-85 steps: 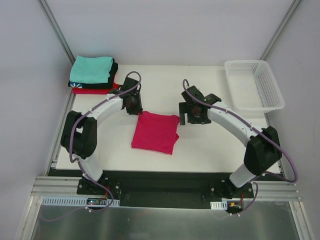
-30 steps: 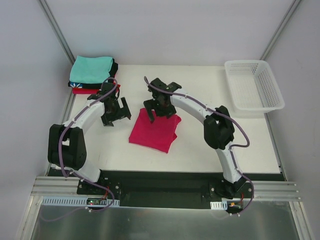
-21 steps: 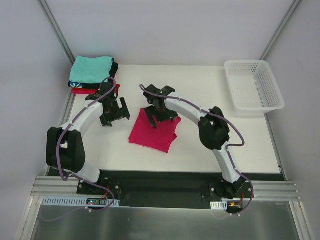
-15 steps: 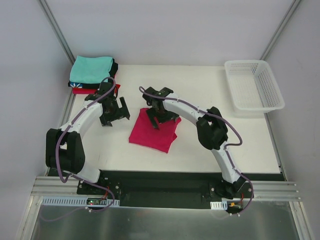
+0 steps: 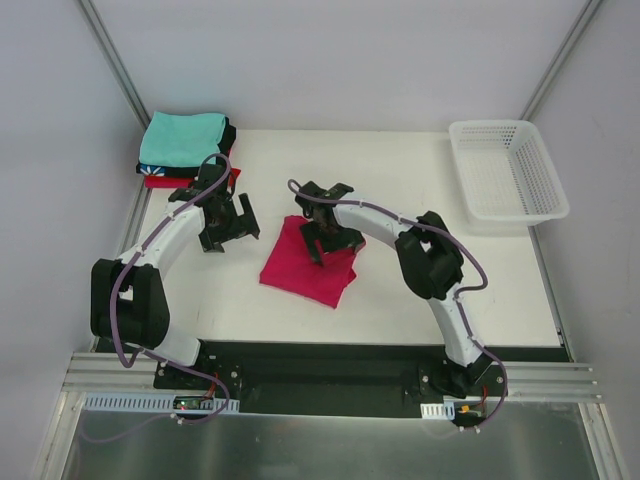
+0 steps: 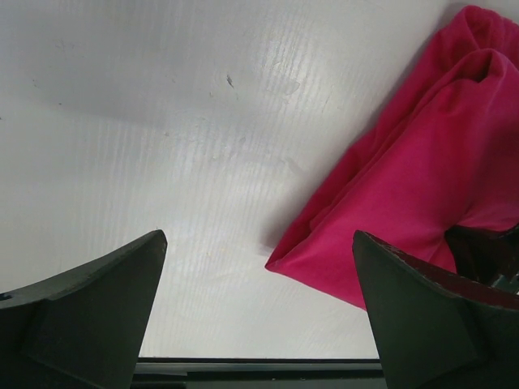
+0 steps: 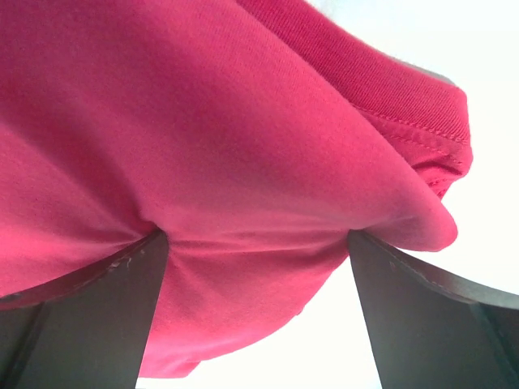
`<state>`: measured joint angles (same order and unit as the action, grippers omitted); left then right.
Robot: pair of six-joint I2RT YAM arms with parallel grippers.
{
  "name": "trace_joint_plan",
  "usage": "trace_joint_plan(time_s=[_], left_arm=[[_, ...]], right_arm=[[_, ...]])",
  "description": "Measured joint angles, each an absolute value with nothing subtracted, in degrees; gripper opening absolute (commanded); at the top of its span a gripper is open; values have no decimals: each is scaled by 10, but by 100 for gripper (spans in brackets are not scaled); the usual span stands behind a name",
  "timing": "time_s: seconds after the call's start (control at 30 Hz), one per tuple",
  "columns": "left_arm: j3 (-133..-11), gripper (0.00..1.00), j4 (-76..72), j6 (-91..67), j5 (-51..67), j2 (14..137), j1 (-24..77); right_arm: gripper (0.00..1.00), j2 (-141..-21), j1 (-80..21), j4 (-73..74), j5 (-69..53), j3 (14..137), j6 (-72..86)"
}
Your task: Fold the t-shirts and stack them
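Note:
A crimson-pink t-shirt (image 5: 300,270) lies folded at the table's middle. My right gripper (image 5: 330,240) is down on its far right part, jaws wide. In the right wrist view the pink cloth (image 7: 243,121) bulges between the spread fingers (image 7: 97,316) of the right gripper (image 7: 258,243), which stands open and pressed into it. My left gripper (image 5: 228,228) hangs open to the left of the shirt, nothing in it. The left wrist view shows the left gripper (image 6: 258,239) over bare table, with the shirt's corner (image 6: 405,203) to the right. A stack of folded t-shirts (image 5: 182,140), teal on top, sits at the far left.
A white mesh basket (image 5: 508,170) stands at the far right corner. The stack has a black layer (image 5: 226,140) and a red one (image 5: 170,182) under the teal. White walls close in the table on three sides.
My right gripper has come down and left from beside the shirt onto the cloth, and the shirt has shifted slightly. The left arm has moved left and opened its gripper.

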<state>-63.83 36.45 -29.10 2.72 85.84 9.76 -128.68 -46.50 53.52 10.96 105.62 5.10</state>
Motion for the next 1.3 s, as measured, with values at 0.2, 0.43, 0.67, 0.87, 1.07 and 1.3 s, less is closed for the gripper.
trace_joint_plan(time_s=[0.2, 0.43, 0.67, 0.87, 1.07, 1.3], left_arm=[[-638, 99, 365, -291, 28, 858, 98], [-638, 99, 365, -291, 30, 859, 98], [-638, 99, 365, -291, 30, 859, 98], [-650, 99, 366, -291, 30, 863, 98], [-672, 99, 366, -291, 30, 870, 98], [-678, 99, 367, -291, 30, 877, 97]], right_arm=[[96, -1237, -435, 503, 92, 971, 59], [96, -1199, -391, 502, 92, 911, 57], [96, -1165, -353, 504, 110, 862, 52], [96, -1143, -302, 521, 140, 835, 39], [96, -1141, -227, 524, 146, 835, 17], [96, -1127, -162, 542, 117, 859, -12]])
